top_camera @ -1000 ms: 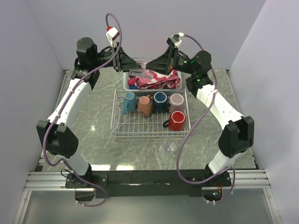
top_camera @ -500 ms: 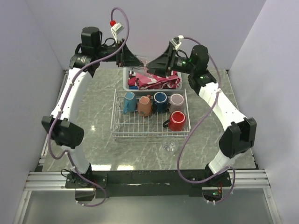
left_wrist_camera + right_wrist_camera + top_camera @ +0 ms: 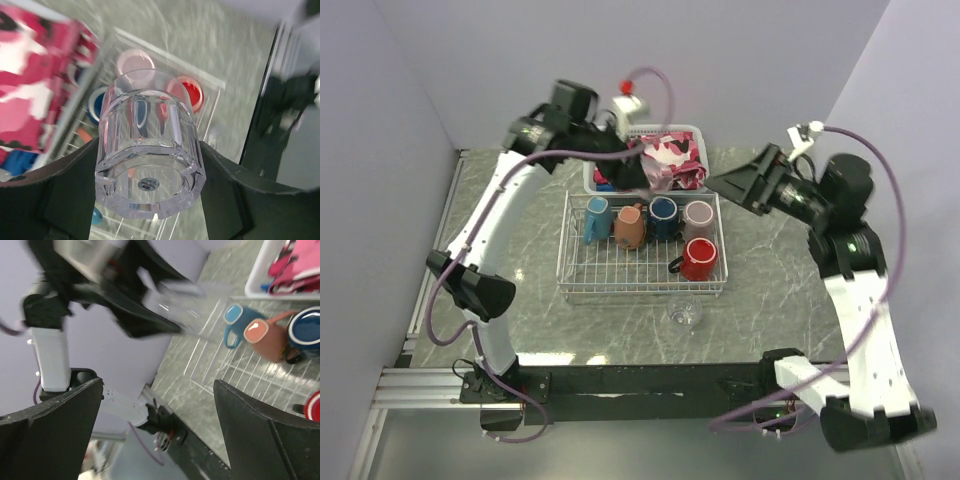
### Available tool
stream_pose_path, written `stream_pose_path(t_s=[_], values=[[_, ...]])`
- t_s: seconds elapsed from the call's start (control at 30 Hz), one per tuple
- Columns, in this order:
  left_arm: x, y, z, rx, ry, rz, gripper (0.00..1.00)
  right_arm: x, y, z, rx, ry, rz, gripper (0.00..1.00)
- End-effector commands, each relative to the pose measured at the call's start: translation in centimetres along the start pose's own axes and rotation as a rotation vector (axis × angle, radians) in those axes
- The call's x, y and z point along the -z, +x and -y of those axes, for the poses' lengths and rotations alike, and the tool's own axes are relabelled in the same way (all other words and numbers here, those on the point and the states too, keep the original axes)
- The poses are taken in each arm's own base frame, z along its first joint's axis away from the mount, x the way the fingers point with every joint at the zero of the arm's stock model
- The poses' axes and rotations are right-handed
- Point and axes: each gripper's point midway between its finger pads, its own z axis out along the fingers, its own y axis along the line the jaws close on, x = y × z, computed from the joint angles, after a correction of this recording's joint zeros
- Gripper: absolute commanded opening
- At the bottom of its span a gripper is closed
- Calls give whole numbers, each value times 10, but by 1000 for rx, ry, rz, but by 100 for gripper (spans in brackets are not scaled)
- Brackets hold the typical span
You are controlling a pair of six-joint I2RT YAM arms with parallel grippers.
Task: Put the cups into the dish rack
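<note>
A clear glass is held base-first between the fingers of my left gripper, which is shut on it above the far edge of the dish rack. In the top view the left gripper hangs over the cloth basket. In the rack stand the teal, terracotta, navy, mauve-pink and red mugs. A second clear glass stands on the table in front of the rack. My right gripper is open and empty, right of the rack's far corner.
A white slotted basket with pink camouflage cloth stands behind the rack. The marble tabletop is walled by lilac panels on three sides. The right arm's elbow is out past the table's front right corner.
The right gripper has opened, let go of the glass and drawn back to the right. The left arm has swung right and down over the basket with the glass in its fingers.
</note>
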Motion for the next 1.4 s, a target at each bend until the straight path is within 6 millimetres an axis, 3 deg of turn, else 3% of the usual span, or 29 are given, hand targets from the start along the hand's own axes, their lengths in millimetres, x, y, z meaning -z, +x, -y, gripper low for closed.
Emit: stream_pose_path(t_s=[0.0,0.2,0.37,0.63,0.73,0.83,0.87,1.03,1.37], values=[[-14,41,-9,-170,-56,-168,1,25,6,10,46,102,73,100],[-51,96,-20,-138,-41,-328,1,37,18,13,29,125,72,100],[-80,130,-12,-161,-37,-437,1,43,23,17,34,145,78,100],[-92,181,0,-170,-13,-559,1,45,27,21,23,151,71,100],[-91,187,3,-180,4,-564,1,44,28,23,16,151,57,100],[-85,170,9,-221,7,-498,1,43,31,21,16,133,41,100],[-83,151,8,-258,-18,-435,1,42,31,21,15,132,40,100],[-75,99,-2,-295,-95,-296,1,39,39,27,0,115,9,100],[-60,45,5,-350,-137,-141,1,39,47,31,4,99,-8,100]])
